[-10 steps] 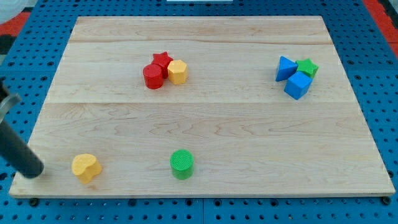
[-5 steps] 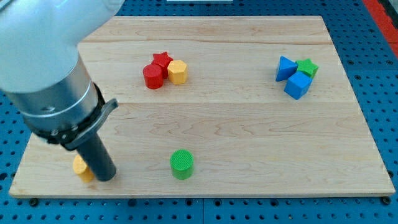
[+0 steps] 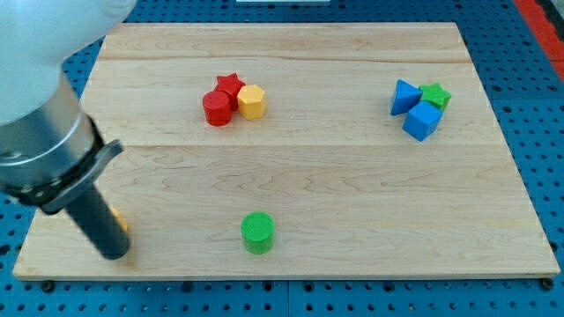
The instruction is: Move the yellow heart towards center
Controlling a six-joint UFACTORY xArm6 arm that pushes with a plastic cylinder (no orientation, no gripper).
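My tip (image 3: pixel 115 254) stood at the board's lower left, its rod almost hiding the yellow heart (image 3: pixel 120 220); it clamped nothing

This looks like a robotics lab or test bench. A pale wooden tabletop (image 3: pixel 352 176) lies on a blue perforated panel (image 3: pixel 538 106) with a regular grid of mounting holes, the kind of base used for fixtures. A large white and grey machine arm (image 3: pixel 40 132) reaches in from the view's left, ending in a dark rod. Scattered on the wood are small, bright plastic blocks in plain shapes, such as a green cylinder (image 3: pixel 258 232) and a blue cube (image 3: pixel 421 121), typical of manipulation trials.
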